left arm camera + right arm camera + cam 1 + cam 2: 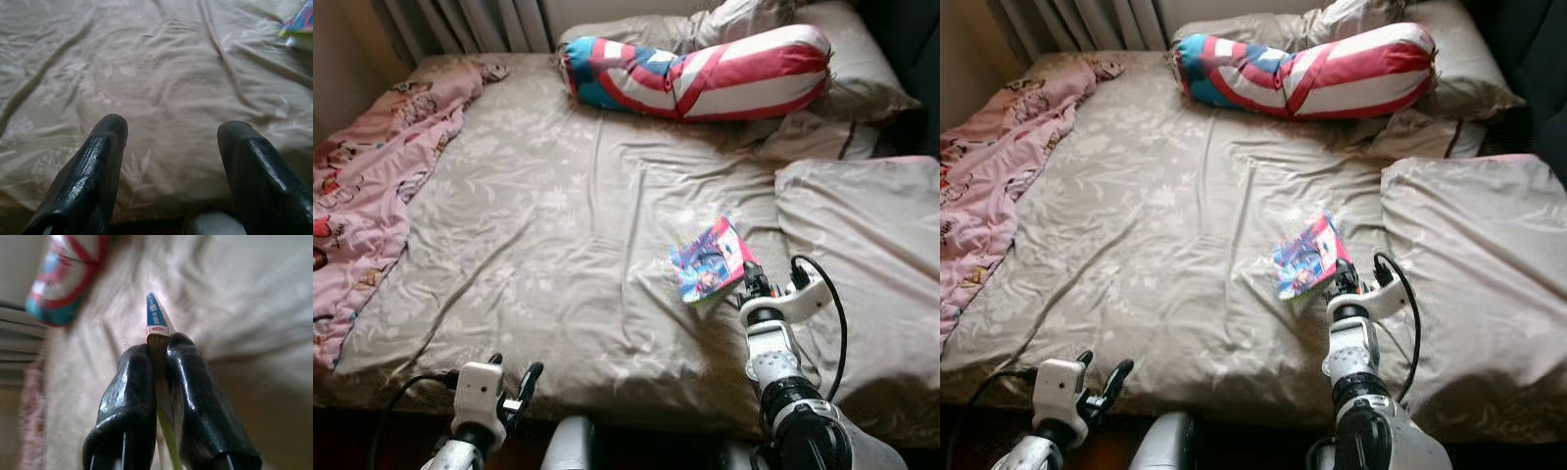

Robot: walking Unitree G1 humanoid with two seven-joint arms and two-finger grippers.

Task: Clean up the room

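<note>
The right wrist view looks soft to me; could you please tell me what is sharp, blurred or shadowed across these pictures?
Right wrist view: the glossy black fingers of the right gripper, clamped on the thin colourful book, are sharp; the red, white and blue striped bolster behind is blurred. Left wrist view: the open left gripper shows glare streaks. Eye views: the beige floral bedsheet is evenly lit, the bed's near edge in shadow.

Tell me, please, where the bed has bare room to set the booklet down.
The widest free patch is the middle of the sheet, bordered by the pink blanket to the left, the striped bolster at the head and the folded duvet to the right. The head end is crowded. The right tool holds the booklet beside the duvet.
</note>
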